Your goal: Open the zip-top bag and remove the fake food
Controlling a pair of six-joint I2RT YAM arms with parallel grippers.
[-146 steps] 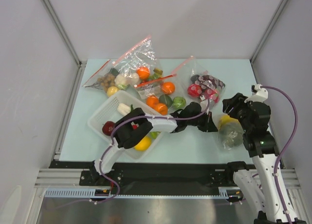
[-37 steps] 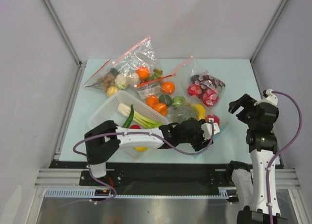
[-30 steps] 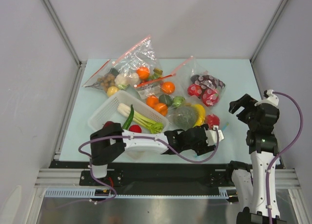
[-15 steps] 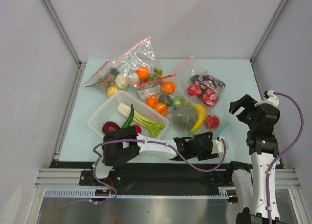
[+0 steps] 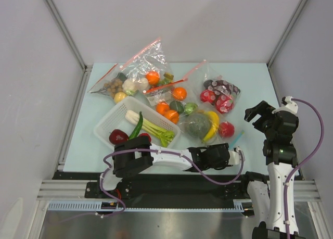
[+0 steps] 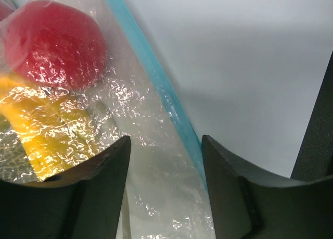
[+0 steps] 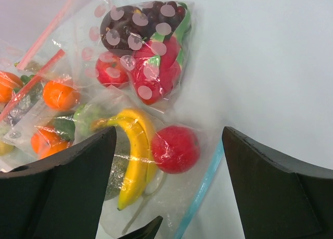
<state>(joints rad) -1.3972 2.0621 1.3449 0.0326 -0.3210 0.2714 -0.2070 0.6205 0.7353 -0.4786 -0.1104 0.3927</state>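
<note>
Zip-top bag (image 6: 130, 119) plastic, clear and crinkled, shows in the gap of the left claw (image 6: 165, 140). The claw's fingers stand apart with nothing clamped, and whether they touch the plastic I cannot tell. A light blue zip strip (image 6: 156, 77) runs slantwise through that gap. Inside the bag, just beyond the fingers, lie a red fruit (image 6: 54, 41) and a yellow banana (image 6: 36, 129), with a grey-green melon (image 5: 196, 125) beside them. Seen from above, the bag lies flat on the bench (image 5: 250, 77) near its front edge, and the left arm (image 5: 166, 156) stretches low along that edge. The right claw (image 7: 169, 137) is raised off the bench to the right of the bag, spread wide and empty. Left of the bag stands a white basket (image 5: 110, 119) of vegetables, and behind it lie bags with red strips (image 5: 140, 67).
</note>
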